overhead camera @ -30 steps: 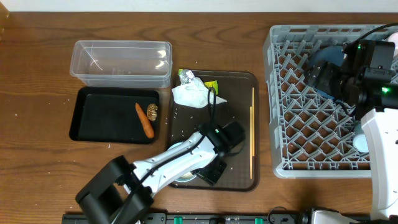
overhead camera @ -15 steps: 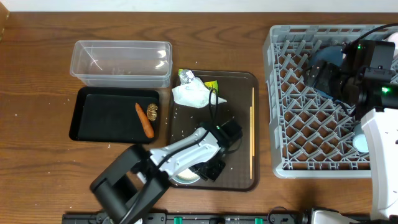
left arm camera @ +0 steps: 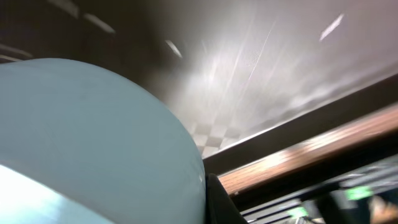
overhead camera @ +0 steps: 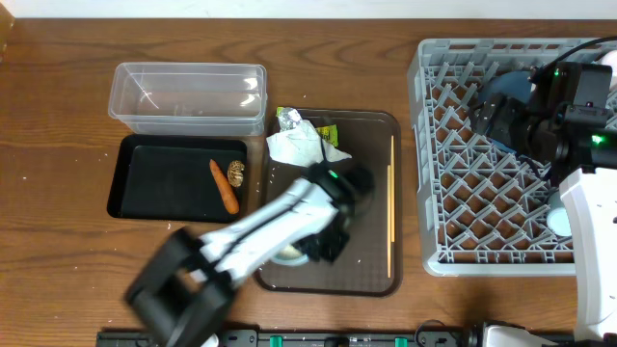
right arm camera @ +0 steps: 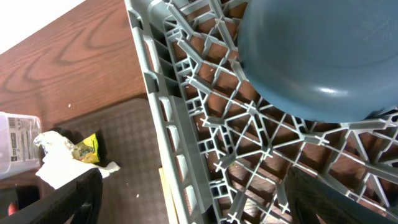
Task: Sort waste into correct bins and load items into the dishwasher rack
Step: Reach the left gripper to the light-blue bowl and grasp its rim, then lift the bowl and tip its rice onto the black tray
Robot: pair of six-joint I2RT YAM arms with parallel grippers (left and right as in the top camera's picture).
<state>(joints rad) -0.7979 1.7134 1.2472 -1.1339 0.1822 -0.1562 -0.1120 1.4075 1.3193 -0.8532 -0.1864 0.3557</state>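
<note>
My left gripper (overhead camera: 326, 241) is low over the front of the brown serving tray, shut on the rim of the pale blue bowl (overhead camera: 286, 254). In the left wrist view the bowl (left arm camera: 87, 137) fills the left side, with one black finger (left arm camera: 219, 200) against its wall. My right gripper (overhead camera: 490, 118) hovers open and empty over the grey dishwasher rack (overhead camera: 482, 207), beside the dark blue dish (overhead camera: 503, 89) standing in it (right arm camera: 323, 56). The carrot (overhead camera: 224, 186) and the brown lump (overhead camera: 236, 173) lie in the black tray (overhead camera: 154, 178). The clear tub (overhead camera: 188, 96) holds nothing I can see.
The brown serving tray (overhead camera: 371, 265) carries the napkin (overhead camera: 297, 147), the foil ball (overhead camera: 288, 120), the yellow-green wrapper (overhead camera: 329, 133), the chopsticks (overhead camera: 390, 207) along its right side and rice specks (overhead camera: 273, 176). A small pale blue cup (overhead camera: 559, 223) sits in the rack's front right.
My left arm has swung up and away from the table's front edge, and the pale blue bowl has shifted slightly toward the tray's middle with the gripper. The right arm has not moved.
</note>
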